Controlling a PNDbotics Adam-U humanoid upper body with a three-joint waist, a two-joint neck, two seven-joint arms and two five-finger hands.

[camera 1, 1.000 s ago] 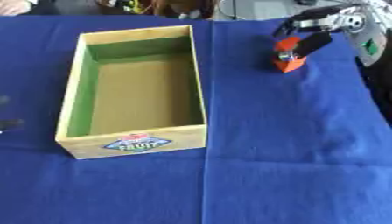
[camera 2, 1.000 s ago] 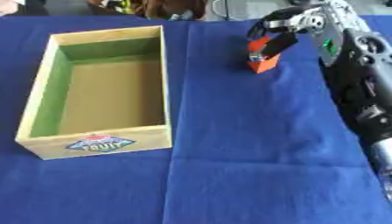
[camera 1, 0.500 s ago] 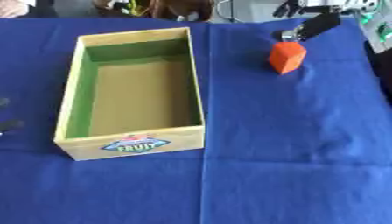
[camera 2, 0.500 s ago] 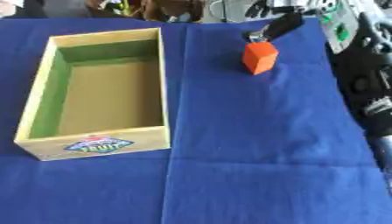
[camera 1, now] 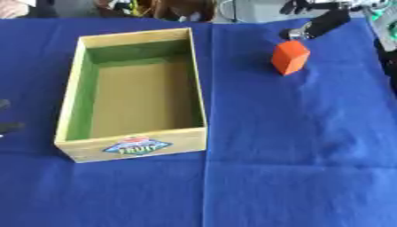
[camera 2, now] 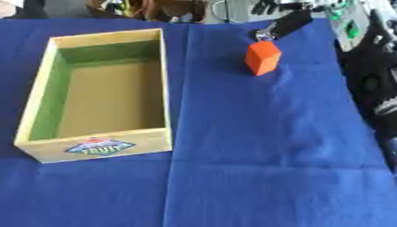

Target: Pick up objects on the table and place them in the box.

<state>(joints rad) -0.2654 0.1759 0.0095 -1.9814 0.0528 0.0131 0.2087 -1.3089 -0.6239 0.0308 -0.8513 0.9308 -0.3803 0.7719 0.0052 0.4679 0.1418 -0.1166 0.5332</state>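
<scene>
The right hand (camera 1: 322,22) hangs at the far right of the table, fingers straight and holding nothing, one dark finger slanting down to just above the orange block (camera 1: 290,57). The block stands on the blue cloth (camera 1: 294,146), well right of the wooden box (camera 1: 198,84) (fruit label on its near wall). The left hand (camera 1: 6,126) barely shows at the left edge; I cannot tell its state.

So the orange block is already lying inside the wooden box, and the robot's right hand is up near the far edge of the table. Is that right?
Not quite. The orange block stands on the blue cloth to the right of the wooden box, which holds nothing, as the left eye view shows. The right hand is indeed near the far edge.
</scene>
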